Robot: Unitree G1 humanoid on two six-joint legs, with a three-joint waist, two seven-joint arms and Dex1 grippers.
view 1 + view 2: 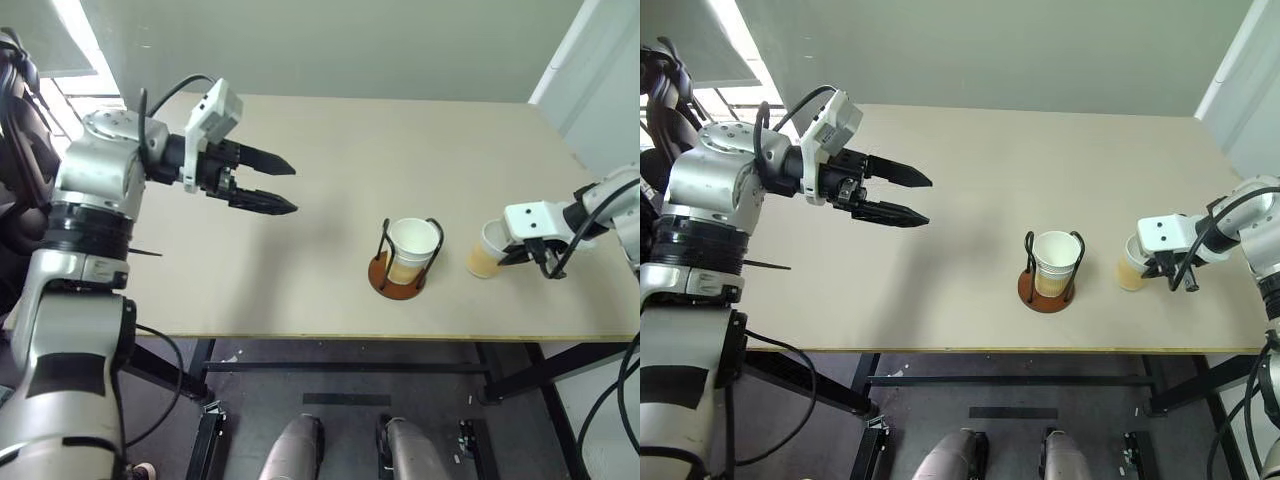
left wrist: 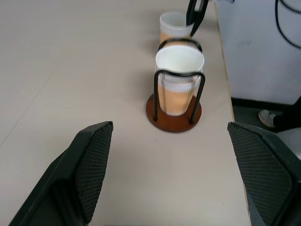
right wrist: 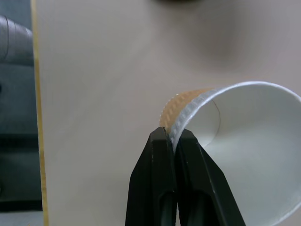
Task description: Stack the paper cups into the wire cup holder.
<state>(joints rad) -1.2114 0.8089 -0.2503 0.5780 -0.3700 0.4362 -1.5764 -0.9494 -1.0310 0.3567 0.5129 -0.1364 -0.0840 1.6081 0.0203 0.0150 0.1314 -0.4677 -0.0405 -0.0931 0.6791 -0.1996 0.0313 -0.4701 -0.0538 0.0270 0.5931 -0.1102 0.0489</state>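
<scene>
Tabletop (image 1: 330, 150): pale, rectangular, carrying all the task items toward its near right part.

Left gripper (image 1: 276, 184): raised over the left half of the tabletop, well apart from the cups, fingers spread wide and holding nothing. It points toward the holder.

Right gripper (image 3: 173, 141): at the right end of the tabletop near the front edge, fingers pressed together on the rim wall of a loose paper cup (image 1: 486, 250), one finger inside the mouth and one outside. That cup stands on the tabletop, tilted a little away from the holder.

Wire cup holder (image 1: 384, 280): rust-brown disc base with black wire loops, near the front edge, right of centre, just beside the pinched cup. A seated cup (image 1: 412, 248) stands upright inside the loops; whether more than one is nested there I cannot tell.

Step in hand, as judged: grasp made on the loose cup, lift not yet done.

Next move calls for: raise the cup clear of the wire loops, carry it over the seated cup, level it mouth up, lower it straight in, then release. A thin rim pinch may let the cup swing.
</scene>
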